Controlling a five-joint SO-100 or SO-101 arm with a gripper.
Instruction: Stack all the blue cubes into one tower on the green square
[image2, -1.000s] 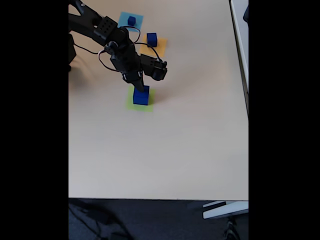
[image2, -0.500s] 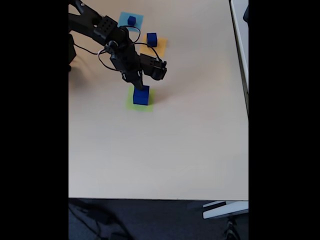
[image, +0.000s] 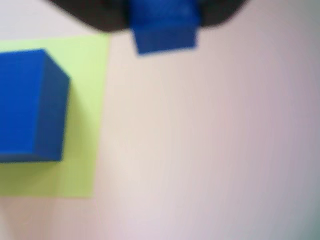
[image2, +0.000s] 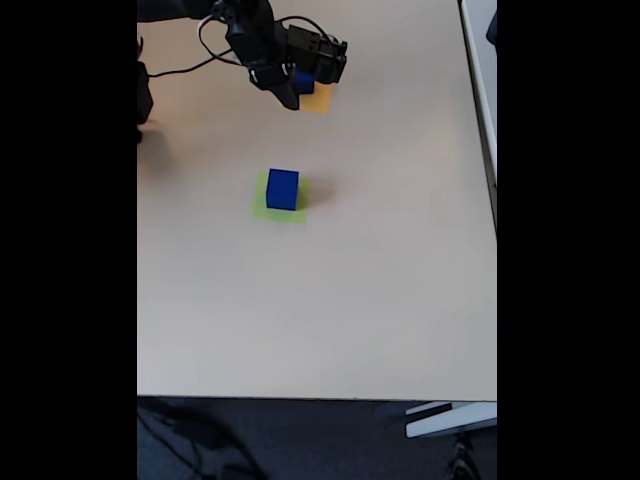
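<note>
Well below claw (image2: 291, 98), large cube (image2: 283, 189)

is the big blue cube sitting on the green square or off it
On it. The big blue cube rests upright on the green square, green showing around its base.

Pale beige tabletop (image2: 330, 300) was evenly lit with soft daylight, its near edge dropped to a dark grey floor (image2: 300, 440), a second light surface (image2: 482, 60) sat alongside at right across a narrow gap.

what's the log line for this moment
large blue cube: on green square | gripper: near orange square, holding a blue cube | stacked on cube: nothing yet
</note>
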